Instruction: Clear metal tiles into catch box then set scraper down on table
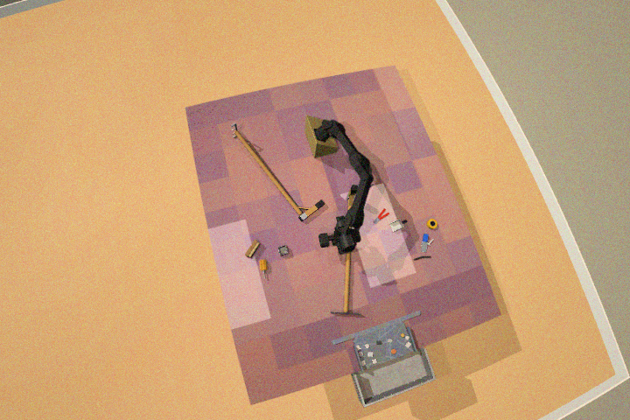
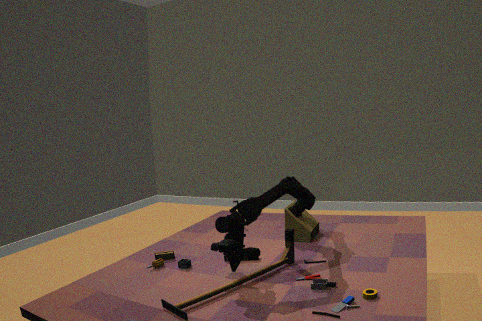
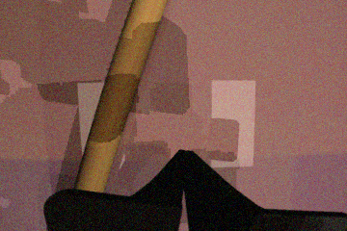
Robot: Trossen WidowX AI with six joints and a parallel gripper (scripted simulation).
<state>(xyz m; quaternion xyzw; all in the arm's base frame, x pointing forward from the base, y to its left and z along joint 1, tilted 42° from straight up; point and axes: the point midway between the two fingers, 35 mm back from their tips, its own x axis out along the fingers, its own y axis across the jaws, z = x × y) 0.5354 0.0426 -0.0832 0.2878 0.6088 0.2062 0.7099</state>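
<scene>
The long scraper (image 1: 346,282) (image 2: 230,285) (image 3: 116,91) lies on the table, its wide dark blade toward the steel bench plate (image 1: 392,332) and an upright dark post at its other end. Metal tiles, mostly pale with a few orange or dark, such as this tile (image 1: 394,351), are scattered on the plate. The catch box (image 1: 395,379) adjoins the plate's far end, and no tiles show in it. My gripper (image 2: 233,269) (image 3: 184,156) is shut and empty, tips down above the table beside the scraper handle. In the overhead view the arm hides the tips and part of the handle.
A second long-handled tool (image 1: 269,173) lies left of the arm. A wooden block (image 1: 252,248) (image 2: 164,255), orange screwdriver (image 1: 263,265) and grey block (image 1: 283,250) (image 2: 184,263) lie left. Red pliers (image 1: 380,218), yellow tape (image 1: 432,223) (image 2: 369,293) and a blue-handled putty knife (image 2: 347,299) lie right. A bar crosses the plate's near end.
</scene>
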